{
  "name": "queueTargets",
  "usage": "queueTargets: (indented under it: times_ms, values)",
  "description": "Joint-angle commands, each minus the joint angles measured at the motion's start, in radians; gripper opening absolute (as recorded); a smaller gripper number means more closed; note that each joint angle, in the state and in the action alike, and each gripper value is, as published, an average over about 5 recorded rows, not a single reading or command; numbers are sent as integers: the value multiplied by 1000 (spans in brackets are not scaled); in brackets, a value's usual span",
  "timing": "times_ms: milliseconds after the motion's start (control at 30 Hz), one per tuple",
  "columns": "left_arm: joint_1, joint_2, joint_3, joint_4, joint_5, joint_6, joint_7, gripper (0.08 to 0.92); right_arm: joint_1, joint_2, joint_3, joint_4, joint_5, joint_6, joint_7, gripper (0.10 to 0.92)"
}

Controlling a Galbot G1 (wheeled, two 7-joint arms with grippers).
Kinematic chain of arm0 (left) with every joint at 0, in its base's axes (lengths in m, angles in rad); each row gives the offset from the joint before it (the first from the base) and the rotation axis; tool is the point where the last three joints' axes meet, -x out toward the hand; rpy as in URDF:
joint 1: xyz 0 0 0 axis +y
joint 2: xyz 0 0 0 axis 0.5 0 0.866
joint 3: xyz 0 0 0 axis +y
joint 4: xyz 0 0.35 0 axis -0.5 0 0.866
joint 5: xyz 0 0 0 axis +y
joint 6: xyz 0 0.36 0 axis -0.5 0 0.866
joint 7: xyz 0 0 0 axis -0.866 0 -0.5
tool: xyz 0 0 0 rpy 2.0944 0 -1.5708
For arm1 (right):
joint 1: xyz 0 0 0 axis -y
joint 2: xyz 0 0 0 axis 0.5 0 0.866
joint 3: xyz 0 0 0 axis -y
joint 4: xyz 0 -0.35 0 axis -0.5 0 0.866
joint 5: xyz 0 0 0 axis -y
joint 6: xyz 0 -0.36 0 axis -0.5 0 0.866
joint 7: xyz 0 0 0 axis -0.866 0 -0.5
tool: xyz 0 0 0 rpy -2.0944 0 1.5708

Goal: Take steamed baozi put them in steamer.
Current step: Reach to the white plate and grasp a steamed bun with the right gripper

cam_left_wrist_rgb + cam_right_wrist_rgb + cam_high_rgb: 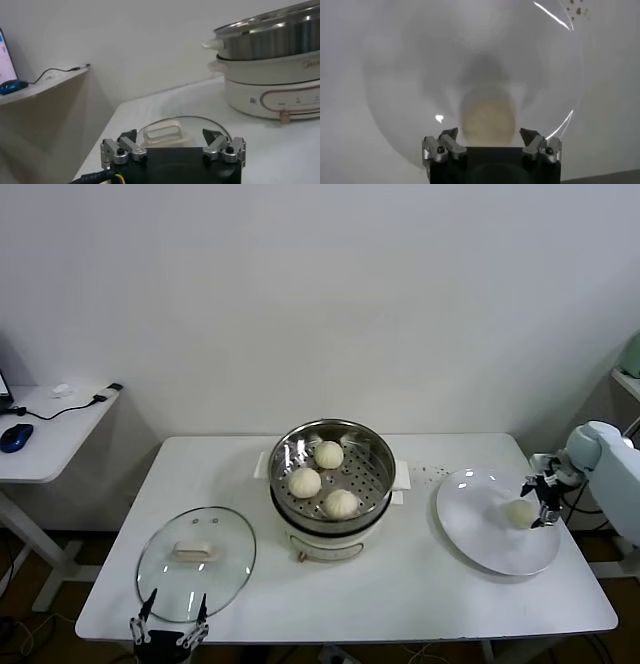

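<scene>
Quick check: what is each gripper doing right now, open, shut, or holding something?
Left gripper: open, empty, near the glass lid.
Right gripper: open, around the last baozi on the plate, not gripped.

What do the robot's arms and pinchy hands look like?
The right arm is smooth, rounded and pale bluish-white. The right gripper has a black boxy body, two silver metal finger mounts with little screws, and dark pointed tips. The left gripper looks the same, with a black and a yellow cable at its base.
</scene>
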Motion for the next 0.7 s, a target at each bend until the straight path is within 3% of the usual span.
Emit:
queueTargets:
  times_ms: [33, 200, 467, 700]
  values:
    - [-1, -4, 1, 5, 4, -1, -1, 823, -24, 62, 82, -84, -84, 34, 0, 823]
    - [-2, -3, 0, 9, 3, -1, -1, 823, -13, 67, 72, -91, -80, 34, -5, 812]
    - [1, -5, -2, 8, 0, -4, -4, 823, 6, 66, 62, -100, -70, 35, -11, 655]
    - [7, -4, -3, 5, -1, -8, -4, 823, 17, 56, 47, -92, -38, 33, -19, 577]
